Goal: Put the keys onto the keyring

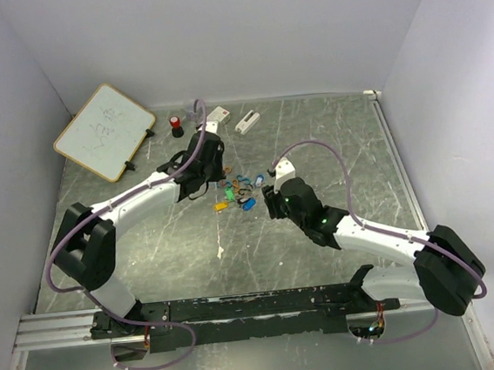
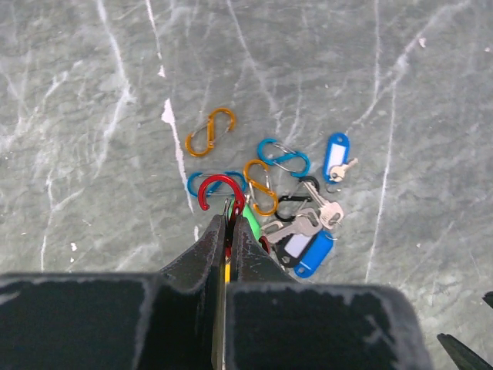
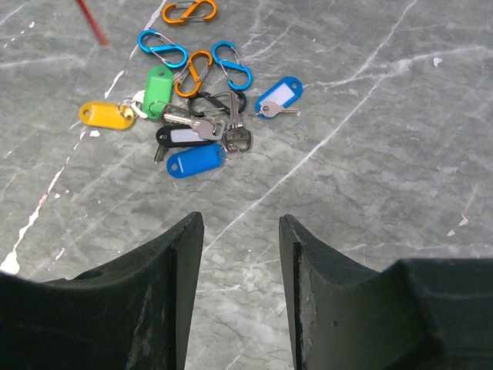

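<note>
Left fingers (image 2: 196, 258) pinch a red clip (image 2: 219, 187); right fingers (image 3: 166, 262) gape over light, slippery keys (image 3: 202, 132), likely best gripped by their plastic heads.

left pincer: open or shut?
Shut on the red carabiner. The left wrist view shows the left pincer fingers pressed together, with the hook sticking out past the tips.

The closed fingers (image 2: 202, 250) of the left pincer (image 2: 229, 225) cover the lower end of the red clip (image 2: 219, 187) and most of the green tag (image 2: 251, 223) and yellow tag (image 2: 226, 271), and from above the keys (image 1: 239, 193), well in from every table (image 1: 356, 139) edge, are too small to tell apart.
</note>
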